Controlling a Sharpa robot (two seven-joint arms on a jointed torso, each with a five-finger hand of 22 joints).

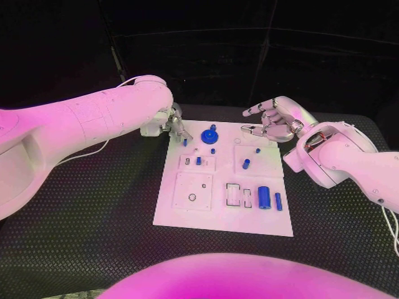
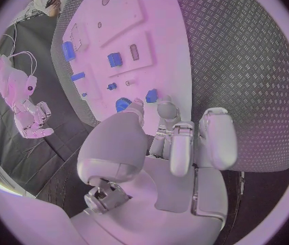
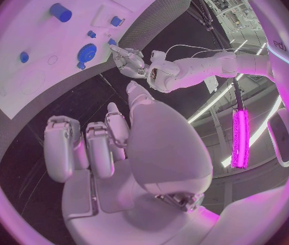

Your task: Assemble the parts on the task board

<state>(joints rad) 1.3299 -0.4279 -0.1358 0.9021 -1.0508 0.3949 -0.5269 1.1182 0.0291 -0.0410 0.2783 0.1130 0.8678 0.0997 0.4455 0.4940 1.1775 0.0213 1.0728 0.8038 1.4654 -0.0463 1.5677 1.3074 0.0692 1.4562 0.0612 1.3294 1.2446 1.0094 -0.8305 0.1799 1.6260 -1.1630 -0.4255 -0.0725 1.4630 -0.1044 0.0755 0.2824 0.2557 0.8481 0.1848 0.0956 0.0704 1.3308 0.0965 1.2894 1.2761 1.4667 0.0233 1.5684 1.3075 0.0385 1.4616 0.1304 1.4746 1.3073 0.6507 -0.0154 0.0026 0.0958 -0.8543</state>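
Note:
The white task board [image 1: 219,212] lies in the middle of the table. My left hand [image 1: 172,122] reaches down at its far left corner, one fingertip touching a small blue piece [image 1: 184,142] that stands there; in the left wrist view that piece [image 2: 151,96] sits just past the fingertips [image 2: 166,110], with nothing plainly pinched. A round blue knob [image 1: 209,134] stands beside it. My right hand [image 1: 276,121] hovers over the far right corner with its fingers spread, holding nothing. A large blue cylinder [image 1: 264,198] and a thin blue peg [image 1: 278,200] lie at the near right.
Several small blue pieces [image 1: 246,164] stand in the board's middle rows. Empty slots [image 1: 234,194] and a square recess [image 1: 193,190] lie on the near half. Black ribbed table [image 1: 91,205] surrounds the board. A white cable [image 1: 91,149] hangs under my left arm.

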